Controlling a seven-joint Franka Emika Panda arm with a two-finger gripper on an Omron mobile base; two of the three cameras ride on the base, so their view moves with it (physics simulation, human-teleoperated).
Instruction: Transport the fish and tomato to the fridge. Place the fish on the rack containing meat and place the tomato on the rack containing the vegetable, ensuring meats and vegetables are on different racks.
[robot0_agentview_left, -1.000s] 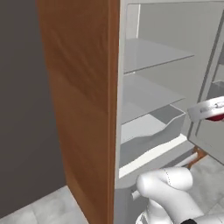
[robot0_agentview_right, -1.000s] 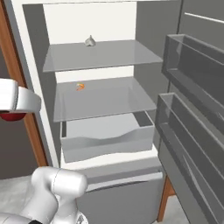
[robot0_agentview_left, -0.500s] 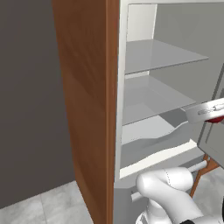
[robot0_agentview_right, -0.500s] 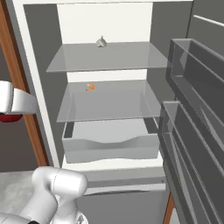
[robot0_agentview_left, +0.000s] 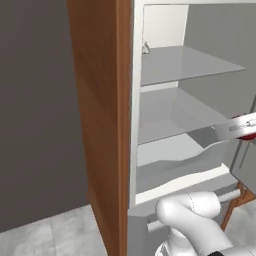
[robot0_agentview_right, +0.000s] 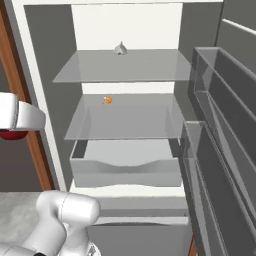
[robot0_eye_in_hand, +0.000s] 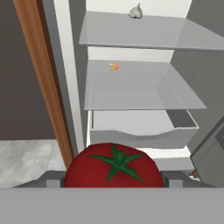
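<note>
**Open fridge, two shelves, one item apiece**

Inside the tall fridge with white-grey interior and brown wood side panel (robot0_agentview_right: 30, 145), the top pale grey, slightly glassy shelf (robot0_agentview_right: 125, 67) carries a small whitish garlic-like bulb (robot0_agentview_right: 120, 48) near its back edge. The flat grey middle shelf (robot0_agentview_right: 125, 122) beneath holds a tiny orange curled shrimp (robot0_agentview_right: 107, 100) — also set far back, left of centre. Below sits a pale grey drawer (robot0_agentview_right: 125, 162), pushed fully in.

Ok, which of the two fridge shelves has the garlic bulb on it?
The top shelf: the whitish garlic bulb sits at its back. The middle shelf below carries the small orange shrimp instead.
</note>
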